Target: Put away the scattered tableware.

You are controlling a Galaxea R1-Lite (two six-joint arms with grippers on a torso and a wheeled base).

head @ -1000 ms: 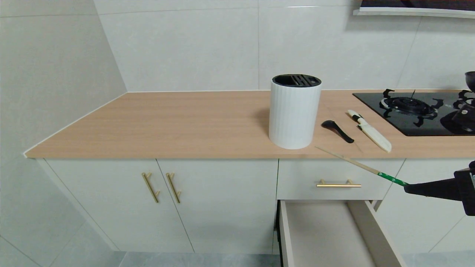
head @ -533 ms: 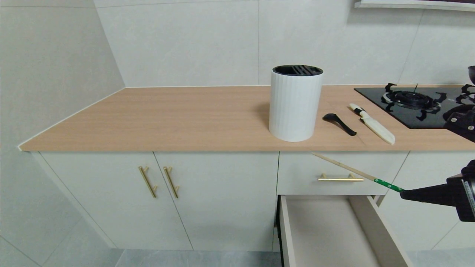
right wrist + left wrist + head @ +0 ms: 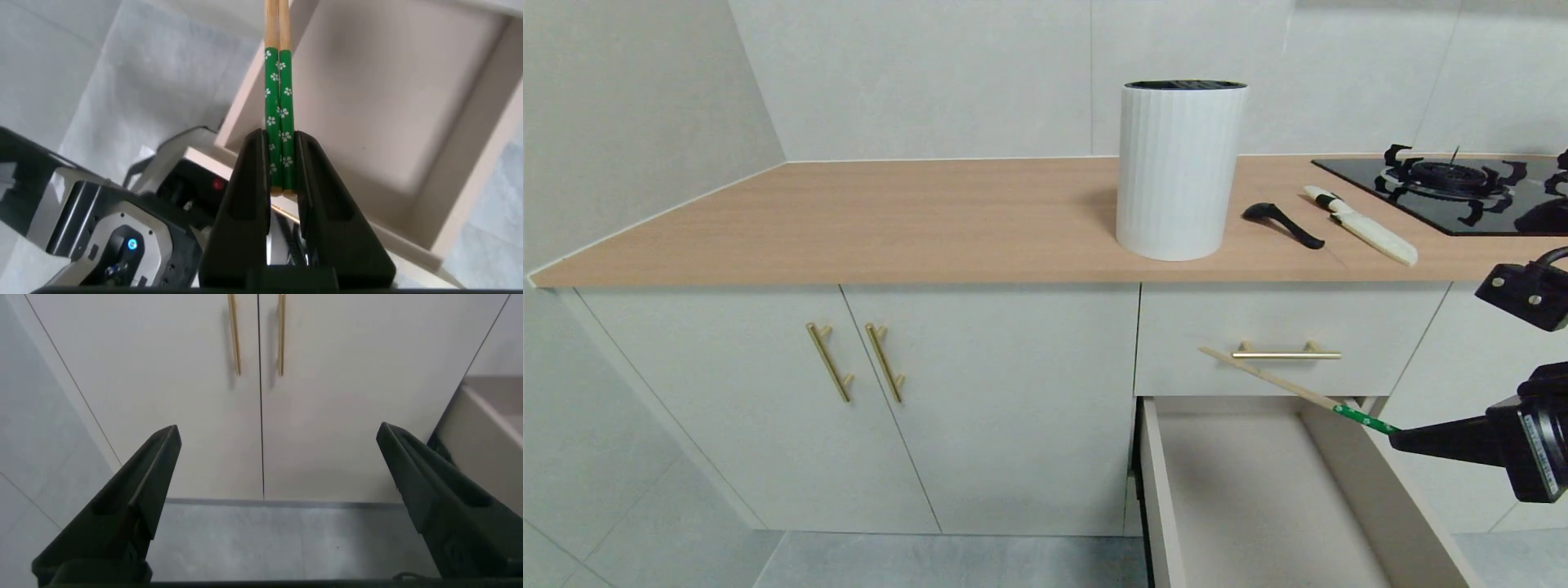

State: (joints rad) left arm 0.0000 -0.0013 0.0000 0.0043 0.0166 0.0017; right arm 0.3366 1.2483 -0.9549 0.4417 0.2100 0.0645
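My right gripper (image 3: 1395,436) is shut on a pair of wooden chopsticks (image 3: 1282,387) with green flowered ends, held slanting over the open lower drawer (image 3: 1241,498). The right wrist view shows the chopsticks (image 3: 278,82) pinched between the black fingers (image 3: 245,212) above the drawer's pale floor (image 3: 384,106). On the wooden counter (image 3: 890,220) lie a black spoon (image 3: 1282,223) and a white knife (image 3: 1364,235), to the right of a white ribbed utensil holder (image 3: 1180,167). My left gripper (image 3: 278,506) is open, hanging low before the cabinet doors (image 3: 261,376) with nothing between its fingers.
A black gas hob (image 3: 1454,192) sits at the counter's right end. A shut drawer with a gold handle (image 3: 1286,354) is above the open one. Two cabinet doors with gold handles (image 3: 854,371) stand to the left. Grey tiled floor (image 3: 931,563) lies below.
The head view has dropped, so the counter appears higher in the picture. My right gripper and the chopsticks have hardly moved and are still in front of the drawers, over the open one.
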